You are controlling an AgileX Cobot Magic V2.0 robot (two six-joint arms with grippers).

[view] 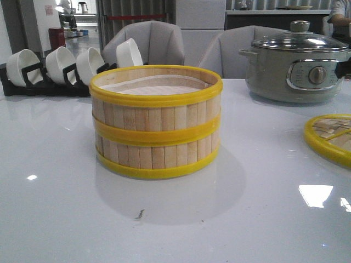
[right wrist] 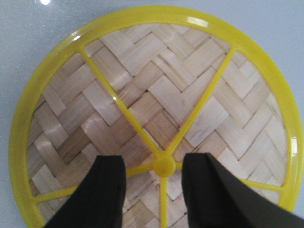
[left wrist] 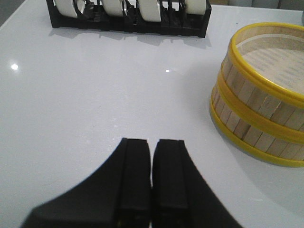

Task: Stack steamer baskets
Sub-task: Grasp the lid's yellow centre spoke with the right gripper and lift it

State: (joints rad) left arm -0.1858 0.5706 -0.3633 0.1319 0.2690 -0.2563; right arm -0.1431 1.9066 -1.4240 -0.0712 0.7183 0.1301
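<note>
Two steamer baskets stand stacked in the middle of the white table, the upper basket (view: 156, 96) on the lower basket (view: 156, 150); the stack also shows in the left wrist view (left wrist: 259, 102). My left gripper (left wrist: 152, 142) is shut and empty, high over bare table to the left of the stack. My right gripper (right wrist: 154, 161) is open above the flat woven lid (right wrist: 156, 95), its fingers on either side of the yellow knob (right wrist: 164, 165), not touching it. The lid's edge shows at the right of the front view (view: 332, 137). Only a fingertip of my right gripper shows in the front view.
A black rack with several white bowls (view: 55, 68) stands at the back left and shows in the left wrist view (left wrist: 128, 16). A grey electric pot with a glass lid (view: 296, 63) stands at the back right. Chairs stand behind the table.
</note>
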